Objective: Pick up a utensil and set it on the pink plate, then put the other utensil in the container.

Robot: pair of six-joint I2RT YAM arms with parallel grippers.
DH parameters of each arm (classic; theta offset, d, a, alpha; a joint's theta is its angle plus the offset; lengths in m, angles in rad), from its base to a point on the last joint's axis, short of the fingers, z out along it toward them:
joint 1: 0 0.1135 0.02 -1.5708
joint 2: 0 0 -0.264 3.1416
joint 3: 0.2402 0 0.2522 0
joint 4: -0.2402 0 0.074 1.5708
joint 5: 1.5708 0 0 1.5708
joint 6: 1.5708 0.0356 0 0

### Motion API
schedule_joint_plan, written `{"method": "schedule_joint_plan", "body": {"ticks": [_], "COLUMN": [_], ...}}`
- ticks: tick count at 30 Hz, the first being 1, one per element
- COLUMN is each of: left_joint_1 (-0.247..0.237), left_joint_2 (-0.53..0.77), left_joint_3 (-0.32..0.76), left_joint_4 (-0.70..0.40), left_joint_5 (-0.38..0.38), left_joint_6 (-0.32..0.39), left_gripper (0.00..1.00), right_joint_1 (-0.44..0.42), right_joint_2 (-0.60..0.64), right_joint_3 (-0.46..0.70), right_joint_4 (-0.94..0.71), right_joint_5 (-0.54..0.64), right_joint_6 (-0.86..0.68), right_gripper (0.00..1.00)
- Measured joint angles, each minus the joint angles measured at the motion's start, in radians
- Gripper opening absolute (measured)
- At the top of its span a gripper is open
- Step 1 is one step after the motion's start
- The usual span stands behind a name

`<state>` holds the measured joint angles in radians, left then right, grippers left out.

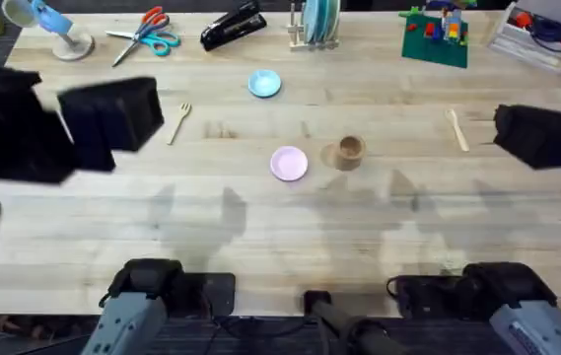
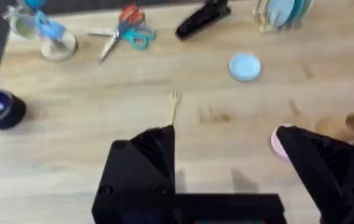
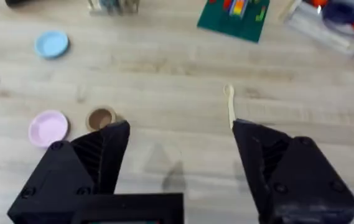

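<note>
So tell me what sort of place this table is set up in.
Probably an office or lab workbench rather than a kitchen: a pale wooden table whose far edge holds scissors, a black stapler and a toy brick model on a green base.

No legible text, label, brand, number or sign appears on the tabletop (image 1: 260, 227) or on any item resting on it, from any of the three camera angles
</note>
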<state>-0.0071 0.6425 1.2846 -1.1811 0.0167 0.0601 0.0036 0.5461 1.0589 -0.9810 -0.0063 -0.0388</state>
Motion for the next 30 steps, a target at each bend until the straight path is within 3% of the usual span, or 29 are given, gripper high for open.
{"method": "schedule_joint_plan", "body": {"ticks": [5,11,18,30], "left_joint_1": [0.0,0.0,0.0,0.015], "left_joint_2": [0.228,0.46,0.644,0.807], "left_joint_3": [0.179,0.289,0.308,0.308], "left_joint_4": [-0.139,-0.238,-0.281,-0.254], "left_joint_5": [0.002,0.003,-0.012,-0.043], "left_joint_6": [0.036,0.071,0.106,0.163], "left_gripper": [0.993,0.993,0.993,0.992], "right_joint_1": [0.0,0.0,0.0,0.0], "right_joint_2": [0.178,0.334,0.408,0.411], "right_joint_3": [0.153,0.279,0.302,0.302], "right_joint_4": [-0.129,-0.225,-0.238,-0.239], "right_joint_5": [0.0,0.002,0.003,0.003], "right_joint_6": [-0.011,-0.014,-0.014,-0.014], "right_gripper": [0.994,0.995,0.995,0.993]}}
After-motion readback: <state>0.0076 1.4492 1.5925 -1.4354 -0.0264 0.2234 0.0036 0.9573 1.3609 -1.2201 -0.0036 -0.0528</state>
